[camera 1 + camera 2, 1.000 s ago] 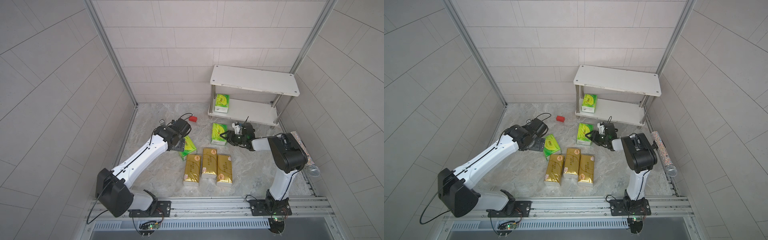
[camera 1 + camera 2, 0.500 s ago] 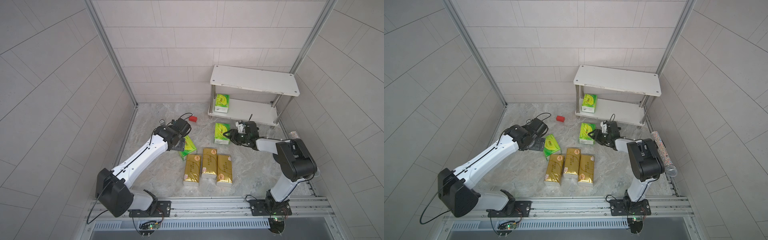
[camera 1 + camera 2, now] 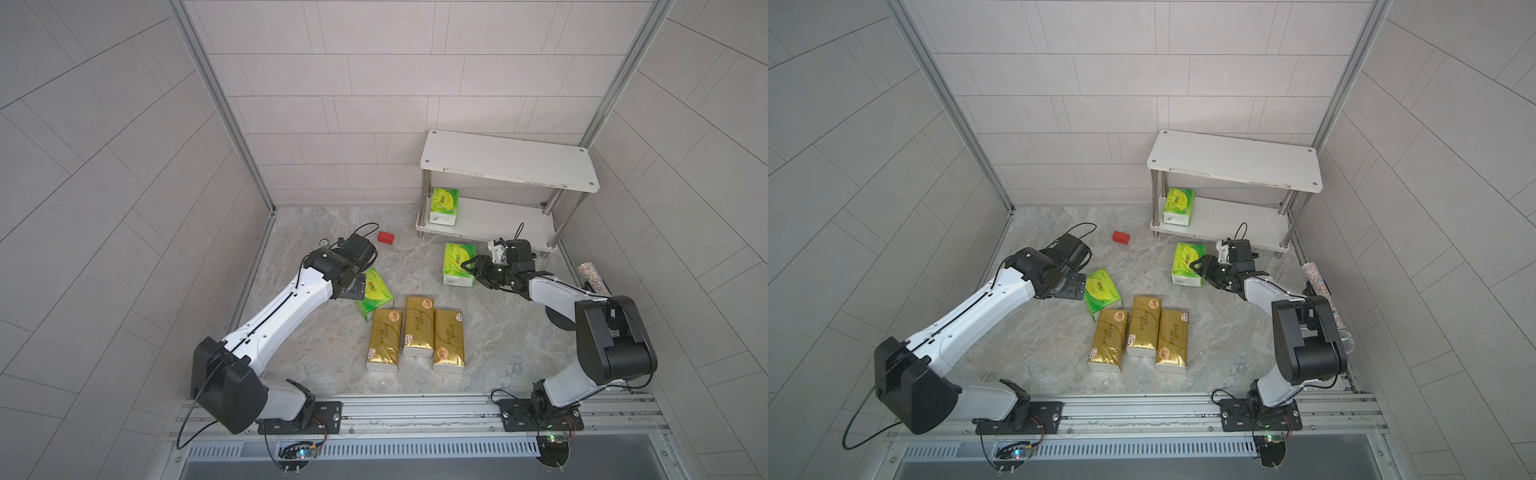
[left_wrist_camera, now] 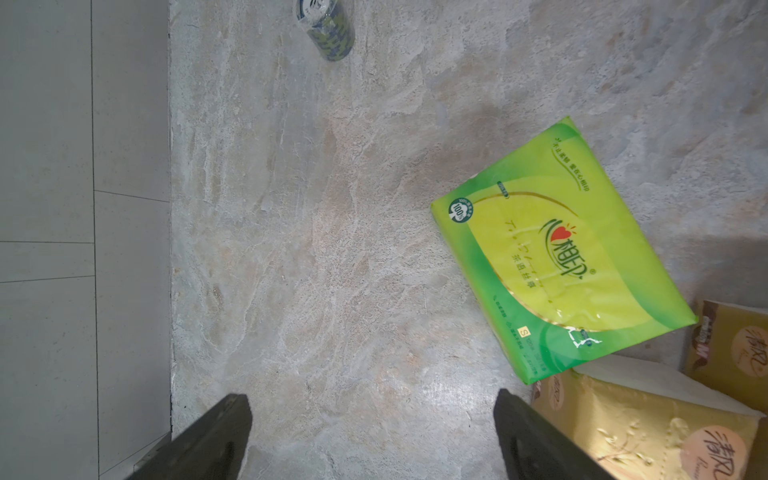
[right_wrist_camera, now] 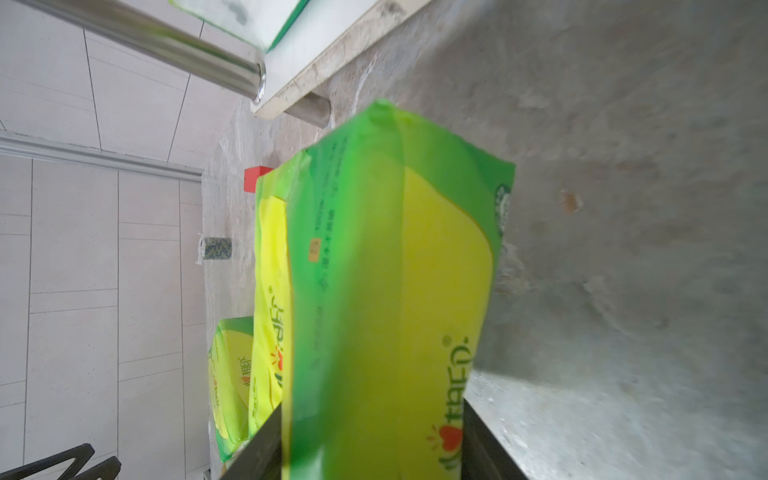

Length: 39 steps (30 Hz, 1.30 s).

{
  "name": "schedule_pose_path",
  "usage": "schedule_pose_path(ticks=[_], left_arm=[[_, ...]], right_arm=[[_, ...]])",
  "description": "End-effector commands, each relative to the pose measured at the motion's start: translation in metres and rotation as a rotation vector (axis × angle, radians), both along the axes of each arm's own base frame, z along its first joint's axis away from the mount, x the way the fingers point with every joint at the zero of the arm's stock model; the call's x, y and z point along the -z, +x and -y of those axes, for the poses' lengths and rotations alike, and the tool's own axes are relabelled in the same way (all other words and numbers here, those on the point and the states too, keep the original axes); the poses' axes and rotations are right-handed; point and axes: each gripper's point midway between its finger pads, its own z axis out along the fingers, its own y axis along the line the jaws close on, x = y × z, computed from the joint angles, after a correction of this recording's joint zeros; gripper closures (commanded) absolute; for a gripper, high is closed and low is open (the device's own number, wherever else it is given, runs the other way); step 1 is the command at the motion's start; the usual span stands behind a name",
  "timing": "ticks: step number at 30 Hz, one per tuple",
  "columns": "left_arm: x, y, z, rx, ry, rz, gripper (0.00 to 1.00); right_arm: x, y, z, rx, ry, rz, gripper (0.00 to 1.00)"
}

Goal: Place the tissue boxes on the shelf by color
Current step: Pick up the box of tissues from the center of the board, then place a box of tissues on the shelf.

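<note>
My right gripper [image 3: 473, 268] [image 5: 372, 436] is shut on a green-yellow tissue box [image 3: 458, 262] [image 3: 1188, 262] [image 5: 386, 270], holding it just in front of the shelf [image 3: 509, 162] [image 3: 1233, 160]. Another green box [image 3: 444, 205] [image 3: 1178, 205] sits at the left end of the shelf's lower board [image 3: 494, 222]. A third green box [image 3: 376, 293] [image 4: 569, 253] lies on the floor beside my left gripper [image 3: 353, 289] [image 4: 372, 411], which is open over bare floor. Three gold boxes [image 3: 417, 336] [image 3: 1140, 332] lie side by side in the middle.
A small red block [image 3: 385, 237] [image 5: 255, 178] lies left of the shelf, with a small patterned roll [image 3: 323, 241] [image 4: 326, 29] near the left wall. A glittery cylinder [image 3: 592, 276] [image 3: 1325, 299] lies by the right wall. The shelf's top board is bare.
The right gripper has carried the green box a little to the right, toward the shelf's front, and the right arm's elbow has moved back and to the right. The left arm has stayed put.
</note>
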Motion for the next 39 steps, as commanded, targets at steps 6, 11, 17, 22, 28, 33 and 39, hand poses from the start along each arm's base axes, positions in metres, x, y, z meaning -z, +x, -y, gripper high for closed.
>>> schedule_pose_path(ticks=[6,11,17,22,28,33,39], left_arm=[[-0.01,0.007,-0.001,0.009,0.003,0.013,0.0],[-0.014,0.009,-0.002,0.009,0.003,0.016,0.0],[-0.014,0.011,0.0,0.014,0.001,0.007,0.0],[-0.012,0.01,-0.002,0.009,0.007,0.003,0.0],[-0.008,0.009,-0.004,0.003,0.013,-0.009,0.0],[-0.009,0.009,-0.006,-0.006,0.016,-0.003,0.0],[-0.006,0.01,-0.009,-0.017,0.02,-0.012,0.0]], right_arm=[[-0.05,0.015,0.029,0.05,-0.039,0.09,0.42],[-0.069,0.031,0.048,0.078,-0.074,0.117,0.41],[-0.082,0.065,0.07,0.121,-0.135,0.143,0.41],[-0.079,0.092,0.085,0.166,-0.159,0.144,0.41],[-0.064,0.116,0.097,0.208,-0.182,0.135,0.41],[-0.057,0.132,0.111,0.241,-0.164,0.133,0.42],[-0.05,0.149,0.119,0.236,-0.147,0.126,0.42]])
